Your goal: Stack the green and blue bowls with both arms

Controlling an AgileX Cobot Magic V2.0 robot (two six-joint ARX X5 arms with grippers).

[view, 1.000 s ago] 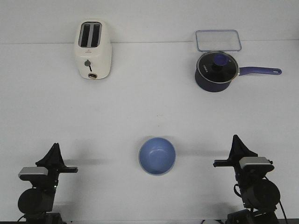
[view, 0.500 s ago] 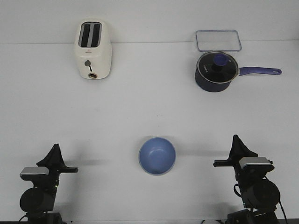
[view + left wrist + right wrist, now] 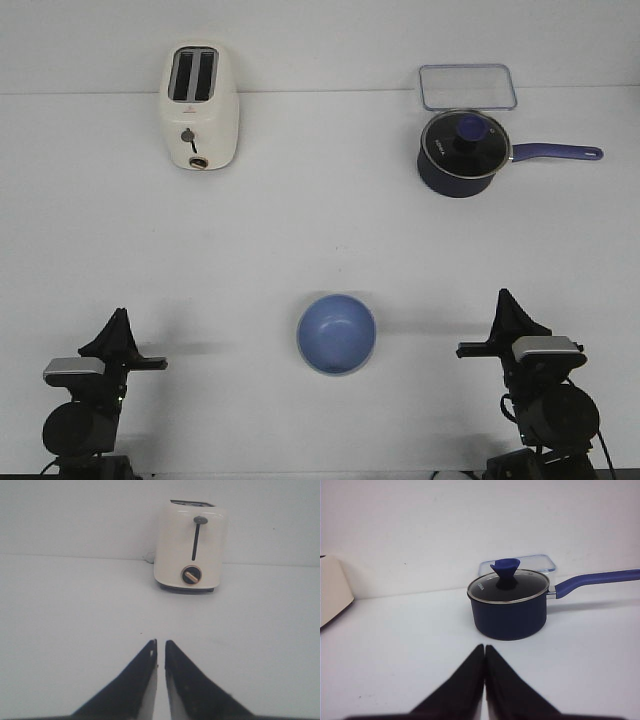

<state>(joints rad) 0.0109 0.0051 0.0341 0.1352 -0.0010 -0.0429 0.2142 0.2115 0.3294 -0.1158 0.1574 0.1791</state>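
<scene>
The periwinkle blue bowl (image 3: 336,334) sits upright on the white table, near the front edge in the middle. No green bowl shows in any view. My left gripper (image 3: 120,313) rests at the front left, well apart from the bowl. Its fingers are shut with only a thin slit between them and hold nothing, as the left wrist view (image 3: 160,642) shows. My right gripper (image 3: 504,294) rests at the front right, also apart from the bowl. It is shut and empty in the right wrist view (image 3: 484,646).
A cream toaster (image 3: 200,107) stands at the back left, also in the left wrist view (image 3: 190,546). A dark blue lidded saucepan (image 3: 463,153) with a long handle stands at the back right, also in the right wrist view (image 3: 509,605). A clear plastic container (image 3: 467,86) lies behind it.
The left arm's wrist has shifted very slightly. The bowl and the right arm have not moved.
</scene>
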